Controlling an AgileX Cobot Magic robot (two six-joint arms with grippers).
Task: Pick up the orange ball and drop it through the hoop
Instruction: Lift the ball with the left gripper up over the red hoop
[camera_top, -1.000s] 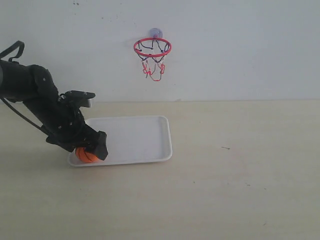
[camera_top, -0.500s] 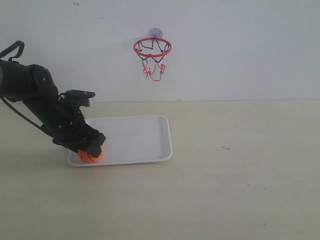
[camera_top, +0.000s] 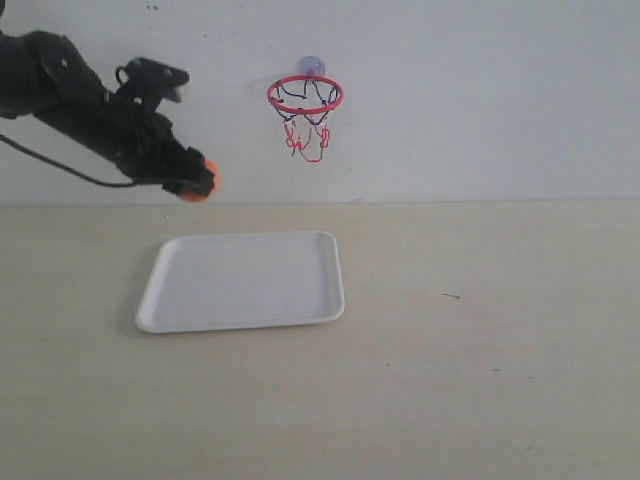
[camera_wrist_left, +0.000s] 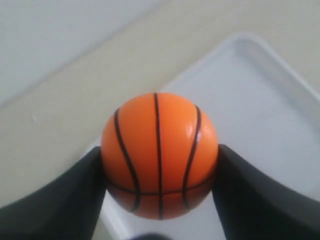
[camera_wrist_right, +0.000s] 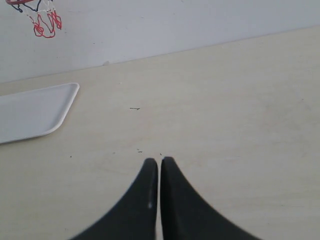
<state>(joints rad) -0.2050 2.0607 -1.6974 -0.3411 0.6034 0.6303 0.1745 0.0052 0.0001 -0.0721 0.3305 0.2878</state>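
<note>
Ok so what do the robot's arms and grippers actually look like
The left arm is matte black, built of chunky jointed segments, with a thin black cable looping beneath. Both the left gripper and right gripper have smooth black fingers that curve and taper to narrow tips. No lettering shows.

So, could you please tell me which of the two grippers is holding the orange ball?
The left gripper: its fingers clamp the orange ball from both sides, above the tray. The right gripper is shut on nothing.
</note>
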